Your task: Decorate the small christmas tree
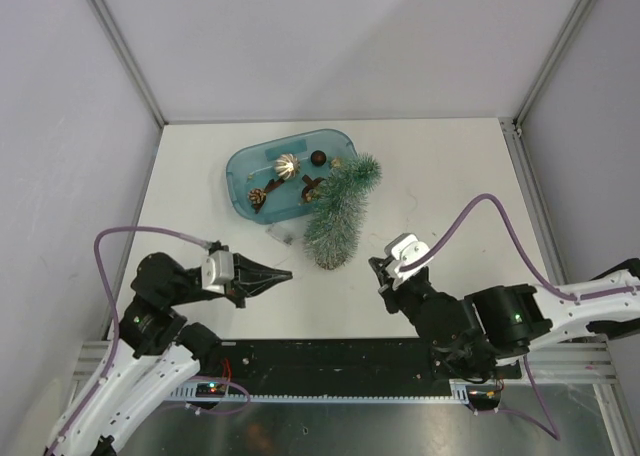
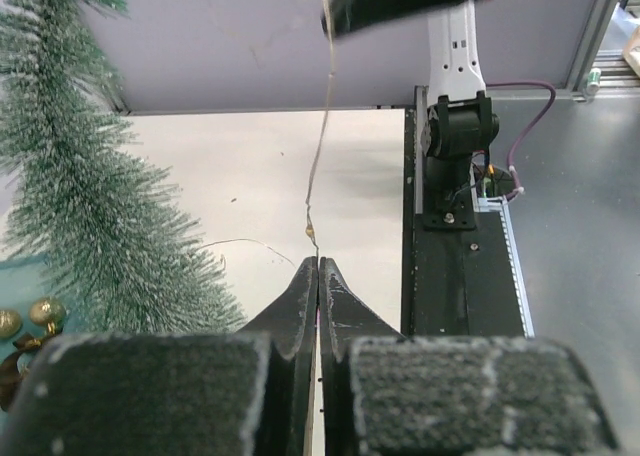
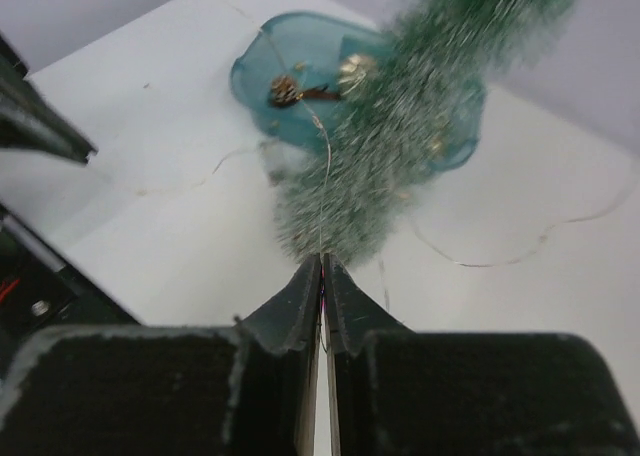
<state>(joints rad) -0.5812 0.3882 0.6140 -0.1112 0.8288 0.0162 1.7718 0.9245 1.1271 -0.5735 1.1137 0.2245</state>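
Note:
The small christmas tree stands upright on the white table, its tip up in the air, clear of the rim of the blue tub. In the left wrist view the tree fills the left side. A thin wire string runs from my left gripper, which is shut on it, towards the right gripper. My right gripper is shut on the wire just in front of the tree. In the top view, the left gripper and right gripper flank the tree.
The tub holds a gold ornament, a dark brown ball and a pine cone. A loose loop of wire lies on the table right of the tree. The right arm's base stands on the black rail.

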